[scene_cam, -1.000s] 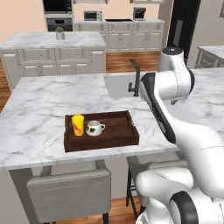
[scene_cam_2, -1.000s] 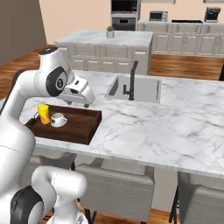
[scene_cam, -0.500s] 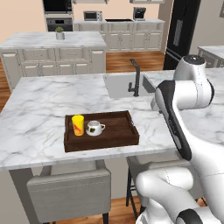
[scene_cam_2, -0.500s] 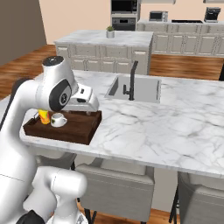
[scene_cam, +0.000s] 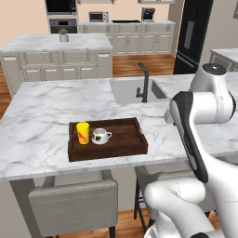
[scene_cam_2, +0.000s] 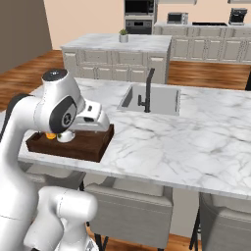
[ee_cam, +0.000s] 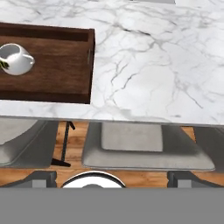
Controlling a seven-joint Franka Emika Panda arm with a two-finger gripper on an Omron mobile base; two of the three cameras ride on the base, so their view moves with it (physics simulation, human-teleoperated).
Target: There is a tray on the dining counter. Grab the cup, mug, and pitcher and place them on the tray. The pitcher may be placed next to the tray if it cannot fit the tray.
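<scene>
Dark brown wood marks the tray [scene_cam: 122, 138], which sits near the front edge of the counter [scene_cam: 46, 107], towards its left end in the left base view. On the tray's left half stand the yellow cup [scene_cam: 82, 133] and, just beside it, the white mug [scene_cam: 100, 136] with its handle pointing to the tray's bare right half. From the hand camera the mug [ee_cam: 15, 59] lies at the far left, with the tray's right rim [ee_cam: 91, 57] and bare marble [ee_cam: 148, 70] beyond it, and grey stools [ee_cam: 144, 146] below the counter's front edge. The hand itself I can partly make out in the pictures; by the recording its jaws stand as wide as they go, and nothing appears to be held.

The pitcher is not somewhere I can place, so two of three vessels look done and the last is still to be found. The risks, as I judge them: the arm [scene_cam_2: 59, 110] hangs to the right of the tray in the left base view, so a broad swing could clip the cup or mug and tip them off the front edge. The tray also lies close to that edge, so a shove could slide it over. A tall slim pitcher would topple easily if set down crooked on the low rim.

Further back are the sink [scene_cam: 135, 90] with its black tap [scene_cam: 144, 82], then the island carrying a small potted plant [scene_cam: 63, 35]. The mug's dark markings and the cup's red design are too small to read, and no brand or label shows.
</scene>
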